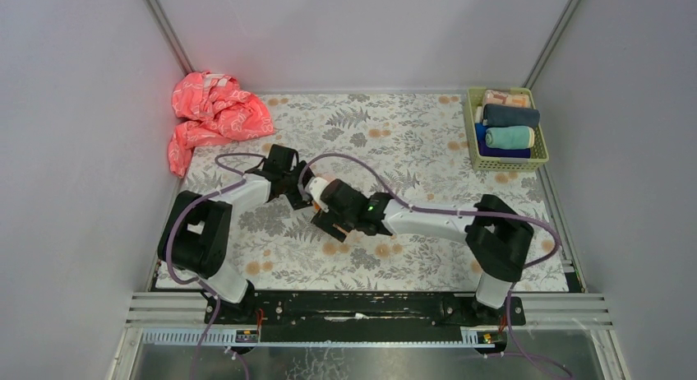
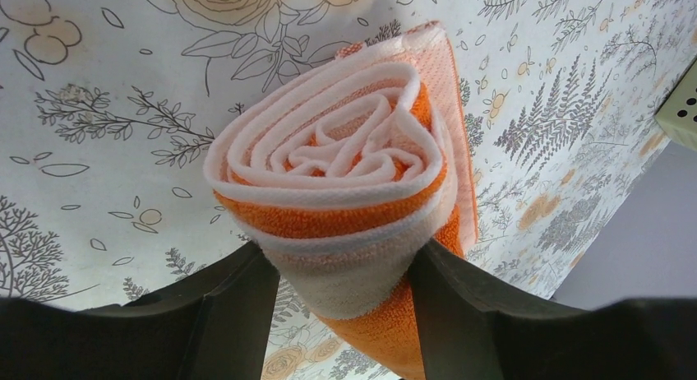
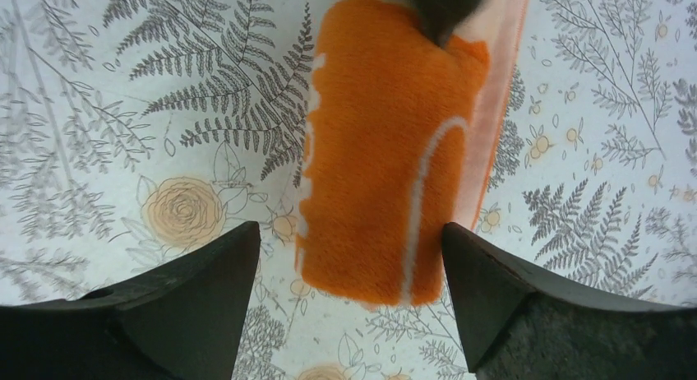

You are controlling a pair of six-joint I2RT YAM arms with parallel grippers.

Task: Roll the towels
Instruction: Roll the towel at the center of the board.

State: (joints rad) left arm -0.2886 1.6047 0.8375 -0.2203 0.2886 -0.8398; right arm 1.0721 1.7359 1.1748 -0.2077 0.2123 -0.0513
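An orange and pale peach towel point(image 2: 329, 174) is rolled into a tight spiral and lies on the flowered table cover. My left gripper point(image 2: 343, 261) is opening around one end of the roll, a finger at each side. In the right wrist view the same towel point(image 3: 386, 158) shows its orange side with white lettering. My right gripper point(image 3: 352, 240) stands open around its near end, with both fingers clear of the cloth. From above, the two grippers point(image 1: 300, 191) point(image 1: 329, 220) meet at mid-table and only a scrap of the towel point(image 1: 319, 185) shows. A rolled mint-teal towel point(image 1: 510, 137) lies in the basket.
A pale green basket point(image 1: 472, 125) at the back right holds several rolled towels. A crumpled coral-red cloth point(image 1: 214, 108) lies at the back left corner. Grey walls close in the table on three sides.
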